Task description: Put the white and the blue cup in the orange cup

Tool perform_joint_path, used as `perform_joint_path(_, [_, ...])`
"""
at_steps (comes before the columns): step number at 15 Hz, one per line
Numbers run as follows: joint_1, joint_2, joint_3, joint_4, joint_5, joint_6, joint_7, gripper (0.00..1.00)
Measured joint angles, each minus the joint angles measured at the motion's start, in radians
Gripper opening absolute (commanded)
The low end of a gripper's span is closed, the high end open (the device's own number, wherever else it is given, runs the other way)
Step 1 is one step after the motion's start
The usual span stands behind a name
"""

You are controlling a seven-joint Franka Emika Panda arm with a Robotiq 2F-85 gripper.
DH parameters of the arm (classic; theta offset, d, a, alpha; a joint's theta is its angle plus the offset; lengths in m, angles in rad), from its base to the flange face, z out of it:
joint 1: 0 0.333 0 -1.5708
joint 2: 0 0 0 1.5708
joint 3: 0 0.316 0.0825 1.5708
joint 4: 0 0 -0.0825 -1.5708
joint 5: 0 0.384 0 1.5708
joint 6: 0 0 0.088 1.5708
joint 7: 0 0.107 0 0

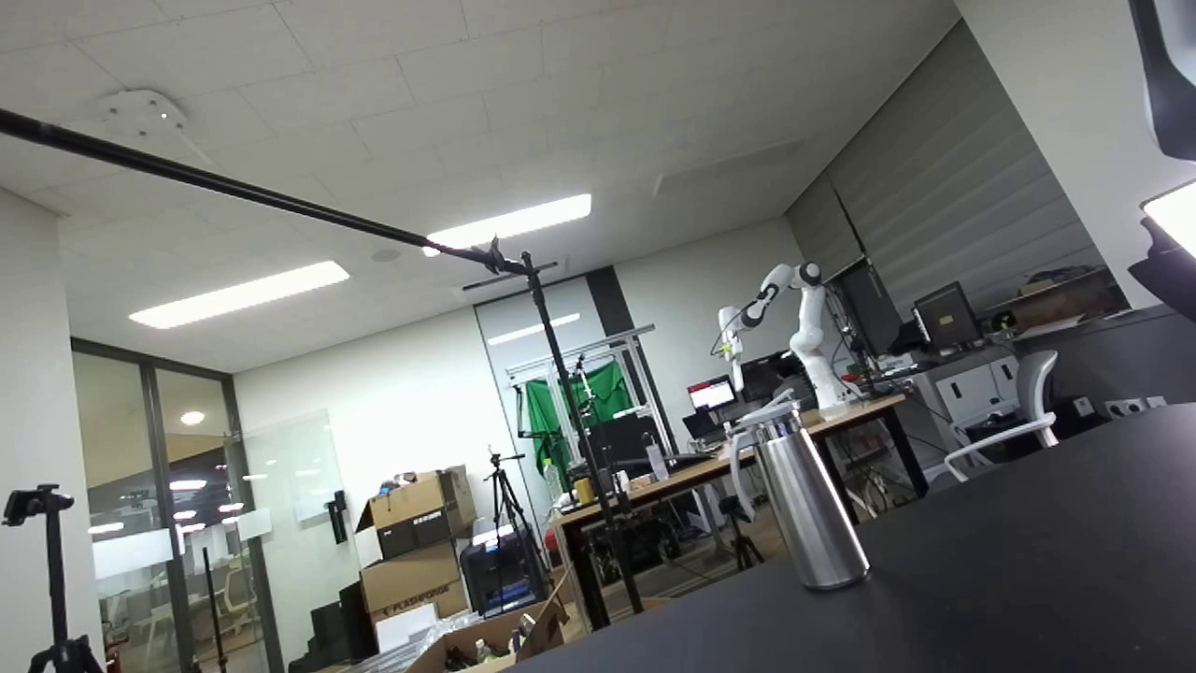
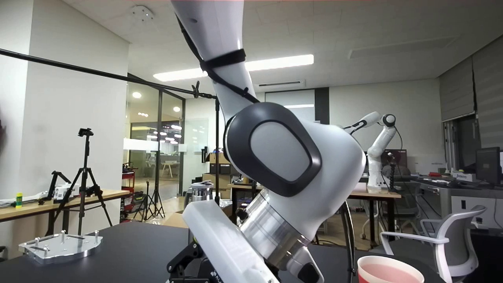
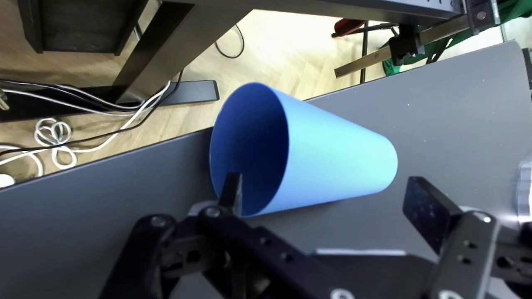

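Wrist view: the jaws are standing wide apart across the lower part of the frame, one tip appearing just left of centre, the other at lower right. The blue cup (image 3: pixel 332 151) is lying on its side at the centre of the frame, its mouth facing left and its narrower base pointing right. One tip is overlapping the lower part of the mouth; whether it is touching the cup cannot be told. Beneath the cup, the dark grey tabletop (image 3: pixel 457 108) is running from lower left to upper right, its edge passing behind the mouth, with pale floor (image 3: pixel 286 58) showing beyond.

In an exterior view, the robot arm (image 2: pixel 283 153) is filling the middle of the frame, the jaws showing only in part at the bottom. A reddish cup (image 2: pixel 389 272) is standing mouth upward at lower right, the frame cutting it off. A metal plate (image 2: pixel 65 246) is resting on the tabletop at lower left. In both exterior views, a second arm (image 1: pixel 810 322) is rising in the background at right. In an exterior view, a steel flask (image 1: pixel 811 505) is standing on the tabletop at lower right.
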Motion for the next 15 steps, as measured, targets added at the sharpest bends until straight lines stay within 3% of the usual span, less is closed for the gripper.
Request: perform_joint_path(15, [-0.045, 0.061, 0.003, 0.033, 0.023, -0.03, 0.002, 1.0])
